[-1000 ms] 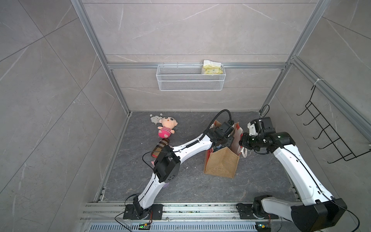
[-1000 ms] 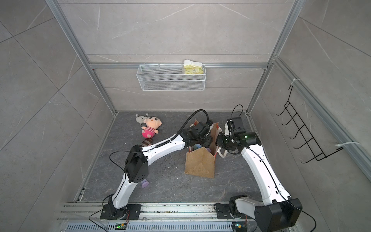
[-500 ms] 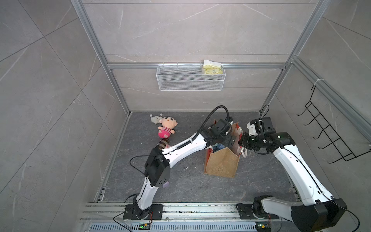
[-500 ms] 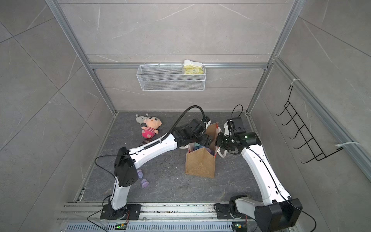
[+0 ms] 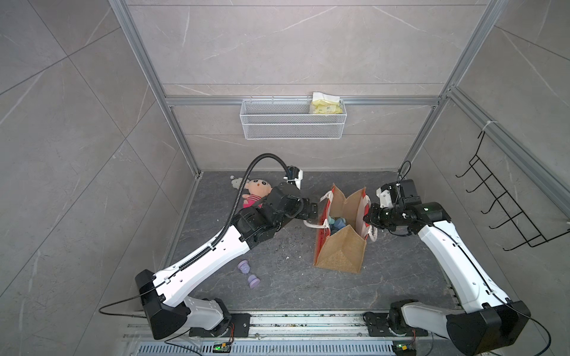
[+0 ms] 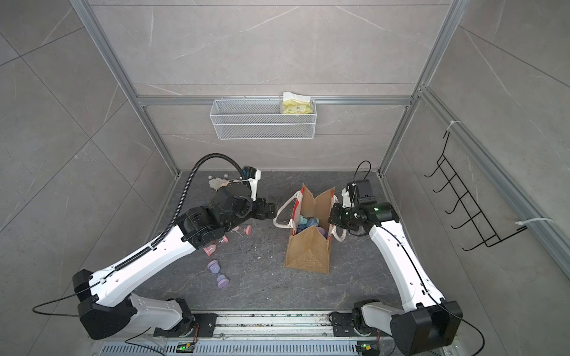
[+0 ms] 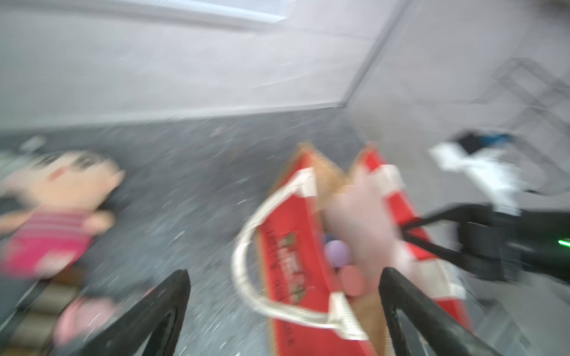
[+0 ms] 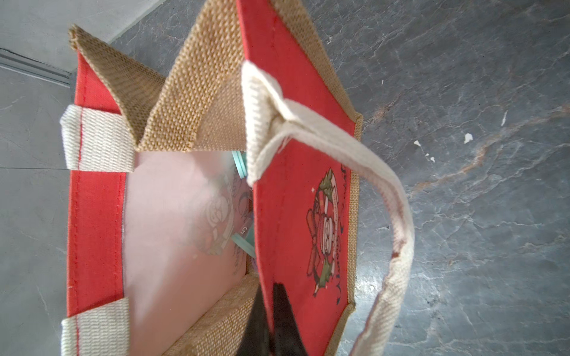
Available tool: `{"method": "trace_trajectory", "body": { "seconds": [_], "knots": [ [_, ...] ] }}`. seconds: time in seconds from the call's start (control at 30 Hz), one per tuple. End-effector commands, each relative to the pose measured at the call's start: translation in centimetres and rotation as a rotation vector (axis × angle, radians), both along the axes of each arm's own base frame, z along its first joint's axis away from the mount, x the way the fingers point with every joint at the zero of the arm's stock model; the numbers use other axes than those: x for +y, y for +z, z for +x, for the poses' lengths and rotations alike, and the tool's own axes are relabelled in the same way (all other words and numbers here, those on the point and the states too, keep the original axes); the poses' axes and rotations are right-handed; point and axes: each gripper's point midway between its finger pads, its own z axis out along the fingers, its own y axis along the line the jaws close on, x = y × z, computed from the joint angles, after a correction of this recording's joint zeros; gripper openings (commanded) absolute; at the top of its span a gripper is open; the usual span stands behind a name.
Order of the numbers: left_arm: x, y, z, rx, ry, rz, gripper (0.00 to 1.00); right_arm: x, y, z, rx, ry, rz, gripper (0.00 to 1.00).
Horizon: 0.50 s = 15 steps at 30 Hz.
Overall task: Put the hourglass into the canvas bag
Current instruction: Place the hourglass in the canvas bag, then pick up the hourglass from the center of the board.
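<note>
Hourglass, one purple, on floor; left tool released; right tool pinches canvas bag.

Both top views high, angled down over the whole scene, both wrist views close, sharing the canvas bag

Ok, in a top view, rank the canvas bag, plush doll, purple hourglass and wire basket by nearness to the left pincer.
1. canvas bag, right beside the left pincer.
2. plush doll, behind it.
3. purple hourglass, on the floor in front.
4. wire basket, high on the back wall.
</note>
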Motion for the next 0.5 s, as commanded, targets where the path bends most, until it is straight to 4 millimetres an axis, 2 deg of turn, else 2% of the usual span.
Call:
{"method": "trace_trajectory", "body": {
  "seconds": [0.0,0.1,0.17,0.37,0.47],
  "knots": [
    [6.8,-7.4,-0.1,0.22,0.27,0.151,0.97,0.8,1.7,0.2,-0.06,0.038,0.022,0.03],
    [8.8,-11.0,0.0,0.325,0.384,0.156,0.96,0.8,1.6,0.0,-0.054,0.04,0.014,0.06],
    [9.0,-13.2,0.4,0.383,0.448,0.101,0.96,0.7,1.5,0.0,-0.051,0.038,0.008,0.09],
    [9.0,-18.6,2.8,0.536,0.682,-0.055,0.94,0.7,1.7,0.0,-0.05,0.04,0.01,0.18],
    [7.9,-20.5,4.2,0.581,0.761,-0.121,0.93,0.9,1.6,-0.2,-0.046,0.048,0.019,0.24]
  ]
}}
